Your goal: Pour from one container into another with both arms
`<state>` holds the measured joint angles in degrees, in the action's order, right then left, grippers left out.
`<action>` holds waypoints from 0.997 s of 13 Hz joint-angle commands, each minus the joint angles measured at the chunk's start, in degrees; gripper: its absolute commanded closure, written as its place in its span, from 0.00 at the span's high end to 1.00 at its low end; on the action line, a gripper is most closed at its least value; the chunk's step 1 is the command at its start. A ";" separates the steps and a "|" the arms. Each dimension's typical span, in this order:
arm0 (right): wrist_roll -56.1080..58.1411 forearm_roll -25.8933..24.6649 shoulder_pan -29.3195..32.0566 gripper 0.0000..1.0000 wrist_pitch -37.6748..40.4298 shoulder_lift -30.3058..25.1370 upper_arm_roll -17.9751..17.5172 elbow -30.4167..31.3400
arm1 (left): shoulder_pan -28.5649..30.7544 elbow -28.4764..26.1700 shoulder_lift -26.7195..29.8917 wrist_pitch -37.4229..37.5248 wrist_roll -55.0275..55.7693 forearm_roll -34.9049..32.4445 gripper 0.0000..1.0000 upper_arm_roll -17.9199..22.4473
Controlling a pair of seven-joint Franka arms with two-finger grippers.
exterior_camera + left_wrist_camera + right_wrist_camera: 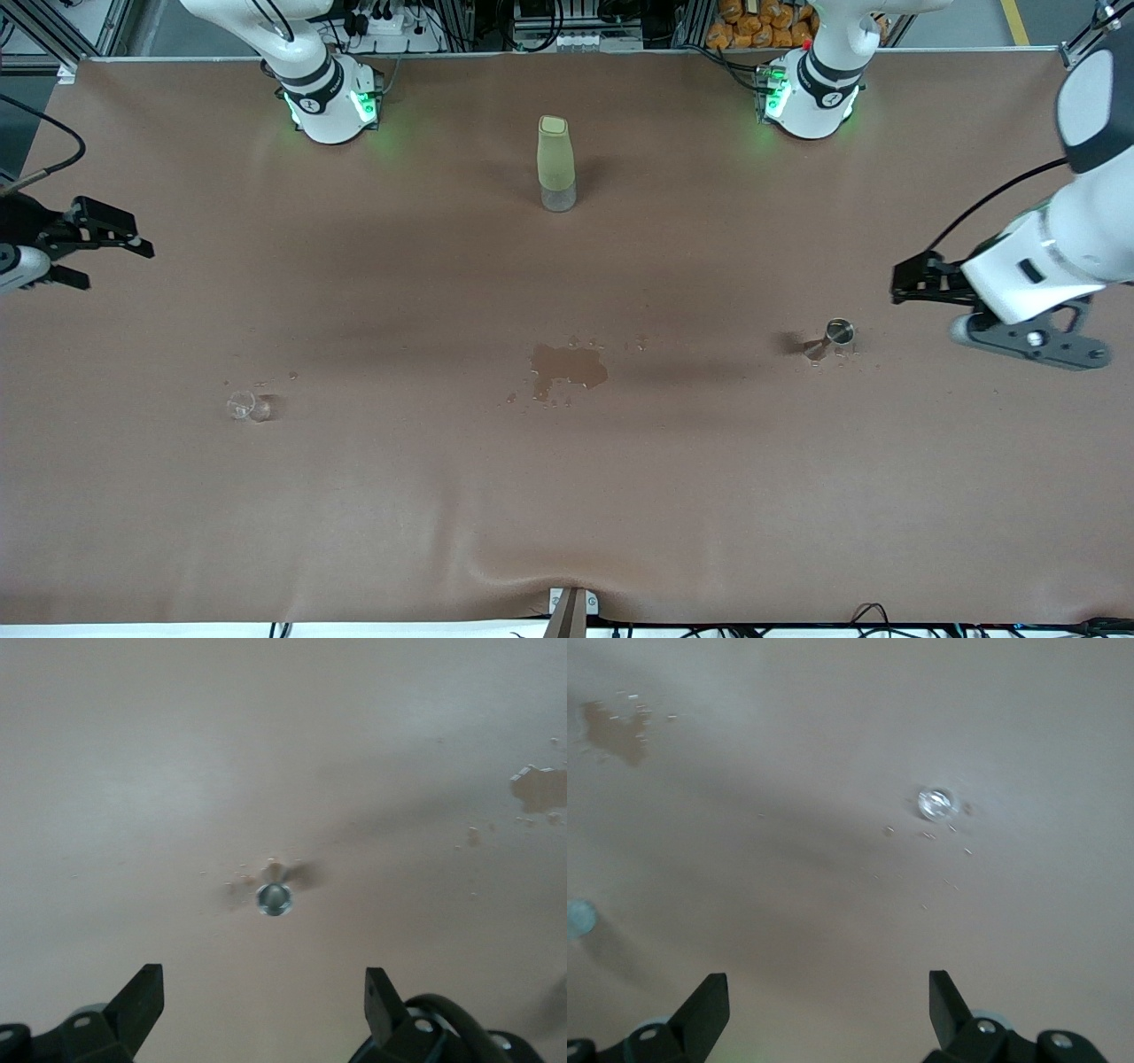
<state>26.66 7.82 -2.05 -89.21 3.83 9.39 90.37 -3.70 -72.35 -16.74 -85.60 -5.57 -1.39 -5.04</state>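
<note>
Both grippers hover with jaws apart and empty: left gripper [904,288] near the jigger [834,337], right gripper [111,252] well apart from the glass cup [241,406].

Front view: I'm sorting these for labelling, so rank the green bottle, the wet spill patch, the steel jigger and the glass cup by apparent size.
1. Green bottle, though the spill is close.
2. Spill patch.
3. Steel jigger and glass cup: both tiny, too alike to rank.
</note>
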 commanded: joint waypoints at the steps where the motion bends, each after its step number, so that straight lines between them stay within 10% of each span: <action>1: -6.68 -3.24 -1.38 1.00 -0.27 -2.24 1.15 1.47 | 3.08 -3.50 5.65 -1.23 0.12 -0.90 1.00 -0.14; 6: -28.39 -7.70 -1.47 1.00 4.57 -4.97 -1.91 1.38 | 8.27 -15.62 16.29 -2.82 1.00 4.29 1.00 0.21; 13: -22.20 -8.79 0.81 1.00 4.57 -4.27 -2.45 -3.10 | 7.31 -17.04 20.70 0.34 8.90 0.69 1.00 0.47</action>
<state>1.37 0.04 -2.56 -85.01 -0.19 7.11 87.66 4.41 -87.61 2.10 -86.03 1.33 0.73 -4.78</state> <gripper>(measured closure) 0.000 0.000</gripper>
